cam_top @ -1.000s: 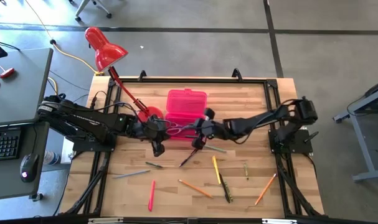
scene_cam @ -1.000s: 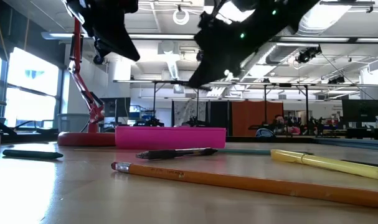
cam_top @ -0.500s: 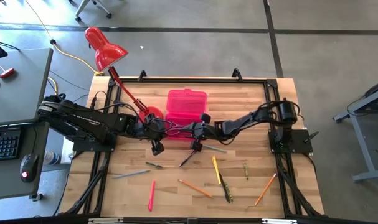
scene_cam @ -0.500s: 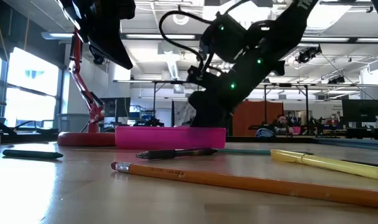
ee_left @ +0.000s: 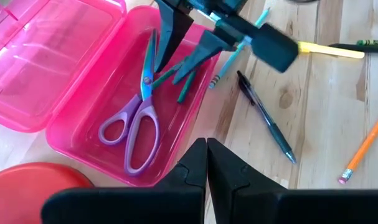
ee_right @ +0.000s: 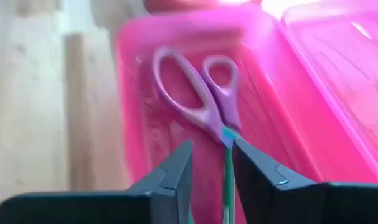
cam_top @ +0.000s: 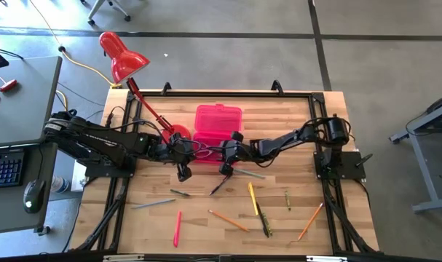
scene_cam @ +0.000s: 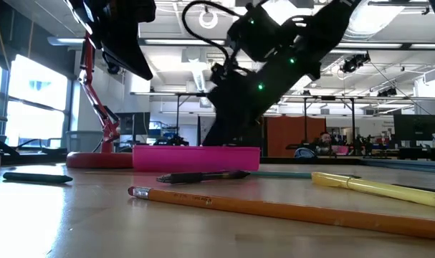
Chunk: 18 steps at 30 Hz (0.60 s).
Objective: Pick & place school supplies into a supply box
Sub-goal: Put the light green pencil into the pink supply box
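The supply box is a pink case that lies open on the table's far middle, with purple-handled scissors flat on its floor. My right gripper hangs over the box's tray, open. A green pencil stands slanted between its fingers, lower end down in the tray. My left gripper is shut and bare, held above the table just in front of the box's left end. Other school supplies lie loose on the near half of the table. My right gripper's fingers stand apart on either side of the green pencil's upper part, slanting down into the box from the table's right. The pencil runs close along one finger. Whether they touch I cannot tell.
A red lamp's round base sits at the box's left end, its arm rising to the far left. On the table in front lie a black pen, a light blue pencil, a yellow pen, orange pencils and a pink-red pencil.
My right gripper has come down from well above the box until it hangs low behind the box's front wall, shifting a little toward the table's left. My left arm has kept still.
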Tool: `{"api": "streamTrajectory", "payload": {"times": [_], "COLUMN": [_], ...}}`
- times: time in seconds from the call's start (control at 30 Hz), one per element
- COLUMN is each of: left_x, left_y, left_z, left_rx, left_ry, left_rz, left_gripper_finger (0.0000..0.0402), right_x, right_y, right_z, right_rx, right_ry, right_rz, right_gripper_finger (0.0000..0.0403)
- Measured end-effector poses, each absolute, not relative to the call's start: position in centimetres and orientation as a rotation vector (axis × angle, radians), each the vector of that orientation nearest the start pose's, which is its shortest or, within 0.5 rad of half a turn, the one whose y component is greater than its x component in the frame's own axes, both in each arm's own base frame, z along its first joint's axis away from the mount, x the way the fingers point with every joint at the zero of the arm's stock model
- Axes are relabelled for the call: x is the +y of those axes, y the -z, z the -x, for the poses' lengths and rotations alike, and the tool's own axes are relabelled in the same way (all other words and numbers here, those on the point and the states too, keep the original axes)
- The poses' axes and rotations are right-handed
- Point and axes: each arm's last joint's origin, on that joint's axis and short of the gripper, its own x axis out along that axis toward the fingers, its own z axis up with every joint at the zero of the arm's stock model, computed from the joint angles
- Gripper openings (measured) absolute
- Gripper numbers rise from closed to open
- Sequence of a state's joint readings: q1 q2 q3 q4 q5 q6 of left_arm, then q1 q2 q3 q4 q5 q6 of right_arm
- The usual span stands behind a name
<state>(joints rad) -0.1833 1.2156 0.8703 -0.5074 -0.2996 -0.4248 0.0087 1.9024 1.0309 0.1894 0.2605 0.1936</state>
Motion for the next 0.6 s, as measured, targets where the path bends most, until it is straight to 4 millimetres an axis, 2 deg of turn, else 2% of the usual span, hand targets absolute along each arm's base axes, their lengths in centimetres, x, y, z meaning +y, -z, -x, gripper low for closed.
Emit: {"api": "streamTrajectory", "payload": {"times": [0.1,0.2,0.4,0.47,0.6], "left_x": [-3.6,-3.6,-3.6,-3.6,-3.6], "left_y": [-25.3,-25.3,-25.2,-25.2,-25.2], "left_z": [-23.9,-23.9,-23.8,-23.8,-23.8], "left_rx": [0.787,0.787,0.801,0.802,0.803], "left_ry": [-0.281,-0.281,-0.283,-0.284,-0.283], "left_rz": [0.196,0.196,0.192,0.191,0.192], "left_gripper_finger": [0.004,0.004,0.004,0.004,0.004], "right_x": [0.5,2.2,5.8,7.1,9.8], "right_y": [-15.6,-17.4,-20.3,-20.5,-19.5], "right_z": [-39.0,-39.2,-37.4,-36.4,-34.1], "right_rx": [0.649,0.663,0.729,0.779,0.927], "right_ry": [0.236,0.165,0.195,0.191,0.23], "right_rz": [-0.077,0.001,0.041,0.038,0.069], "right_gripper_finger": [0.0105,0.0109,0.011,0.011,0.011]}}
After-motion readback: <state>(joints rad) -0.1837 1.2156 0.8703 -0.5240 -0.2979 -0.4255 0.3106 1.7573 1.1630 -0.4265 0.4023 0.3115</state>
